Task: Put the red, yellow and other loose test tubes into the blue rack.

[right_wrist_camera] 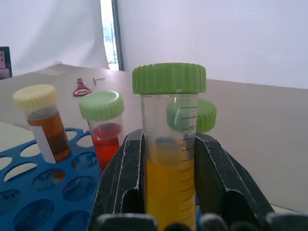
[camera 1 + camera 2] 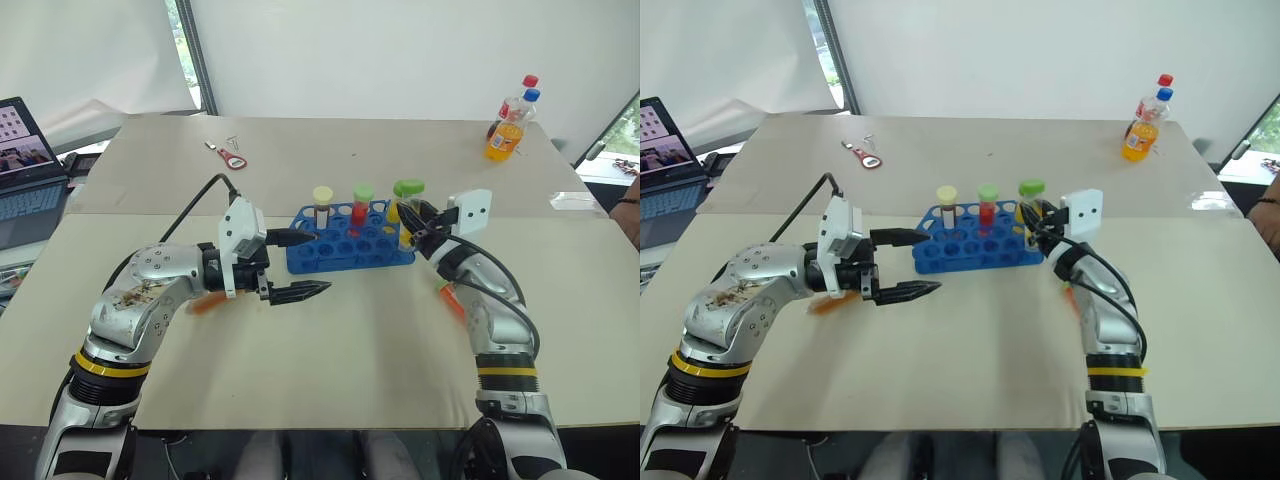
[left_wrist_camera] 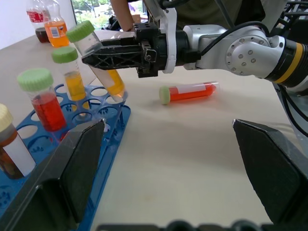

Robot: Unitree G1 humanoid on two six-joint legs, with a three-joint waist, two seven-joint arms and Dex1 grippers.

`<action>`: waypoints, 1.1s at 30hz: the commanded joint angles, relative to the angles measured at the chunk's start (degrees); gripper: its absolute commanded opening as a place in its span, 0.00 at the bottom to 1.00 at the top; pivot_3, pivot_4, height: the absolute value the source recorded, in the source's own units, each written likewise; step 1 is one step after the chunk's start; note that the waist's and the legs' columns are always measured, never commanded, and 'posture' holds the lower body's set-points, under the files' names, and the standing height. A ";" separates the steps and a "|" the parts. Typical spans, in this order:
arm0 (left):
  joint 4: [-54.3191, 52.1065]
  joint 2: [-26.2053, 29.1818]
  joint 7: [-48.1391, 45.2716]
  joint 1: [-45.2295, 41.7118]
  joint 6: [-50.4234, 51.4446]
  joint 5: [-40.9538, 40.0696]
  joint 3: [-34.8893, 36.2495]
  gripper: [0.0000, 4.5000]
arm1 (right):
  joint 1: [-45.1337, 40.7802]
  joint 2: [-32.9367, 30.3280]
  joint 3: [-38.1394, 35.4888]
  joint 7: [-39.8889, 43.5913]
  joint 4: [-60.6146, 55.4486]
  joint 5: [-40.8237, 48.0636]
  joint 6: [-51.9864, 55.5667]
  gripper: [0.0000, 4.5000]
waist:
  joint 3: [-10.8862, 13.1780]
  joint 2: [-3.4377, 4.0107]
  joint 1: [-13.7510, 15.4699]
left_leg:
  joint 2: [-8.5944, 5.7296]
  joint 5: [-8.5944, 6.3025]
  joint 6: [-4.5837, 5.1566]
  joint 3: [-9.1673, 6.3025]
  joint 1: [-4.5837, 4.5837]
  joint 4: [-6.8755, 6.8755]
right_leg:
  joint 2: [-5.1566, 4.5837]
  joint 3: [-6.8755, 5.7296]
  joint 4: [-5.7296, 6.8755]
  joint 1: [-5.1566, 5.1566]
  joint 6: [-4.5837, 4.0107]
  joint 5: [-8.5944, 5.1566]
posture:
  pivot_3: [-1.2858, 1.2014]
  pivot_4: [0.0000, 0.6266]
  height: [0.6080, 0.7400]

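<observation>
The blue rack (image 2: 340, 255) stands mid-table. An amber tube with a cream cap (image 2: 322, 205), a red tube with a green cap (image 2: 361, 207) and a yellow tube with a green cap (image 3: 71, 77) stand upright in it. My right gripper (image 2: 412, 218) is shut on a second yellow tube with a green cap (image 1: 168, 144), held tilted just above the rack's right end. My left gripper (image 2: 308, 265) is open by the rack's front left corner, with nothing between its fingers. An orange-red tube (image 3: 190, 91) lies on the table beside my right forearm. Another orange tube (image 2: 208, 303) lies under my left forearm.
Two soda bottles (image 2: 507, 130) stand at the far right corner of the table. A red bottle opener (image 2: 232, 156) lies at the far left. A laptop (image 2: 25, 170) sits off the table's left edge. A person's arm (image 3: 125, 14) shows beyond the table.
</observation>
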 commanded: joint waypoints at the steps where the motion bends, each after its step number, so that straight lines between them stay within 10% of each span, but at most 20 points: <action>1: -1.69 0.22 -0.31 0.23 -1.14 -0.06 0.17 1.00 | -0.56 0.90 1.23 -1.91 1.87 -1.49 -3.82 0.21 | 0.00 0.00 -0.10 | 0.00 0.00 0.00 0.00 0.03 0.00 | 0.00 0.00 -0.01 0.02 0.00 0.00 | 0.52 0.24 1.00; 22: -3.84 -4.59 7.56 -2.37 5.42 -4.56 1.38 1.00 | 3.37 11.91 2.65 -15.86 7.84 -4.12 -18.24 0.21 | -0.01 0.01 -1.22 | 0.01 0.01 -0.02 -0.46 0.08 -0.01 | -0.01 0.01 0.25 0.05 0.00 0.00 | 0.52 0.24 1.00; 23: -3.88 -4.73 7.92 -2.55 5.54 -4.53 1.28 1.00 | 3.65 12.17 2.78 -15.66 7.49 -3.84 -18.51 0.44 | -0.02 0.02 -1.25 | 0.01 0.01 -0.02 -0.46 0.09 -0.03 | -0.01 0.01 0.25 0.05 -0.01 0.00 | 0.52 0.24 1.00; 30: -3.78 -4.89 9.04 -3.75 6.29 -4.53 0.93 1.00 | 5.31 8.90 5.26 -15.34 3.48 -7.33 -14.92 0.98 | -0.01 0.02 -1.12 | -0.01 0.02 -0.04 -0.46 0.02 -0.07 | -0.04 0.01 0.27 0.00 -0.01 0.01 | 0.52 0.24 1.00; 33: -3.82 -4.60 9.43 -4.08 6.70 -4.26 0.96 1.00 | 6.97 5.33 5.54 -14.25 -4.16 -7.45 -8.66 1.00 | -0.01 0.02 -0.77 | -0.05 0.02 -0.04 -0.49 0.01 -0.06 | -0.06 0.00 0.23 0.01 0.00 0.01 | 0.52 0.24 1.00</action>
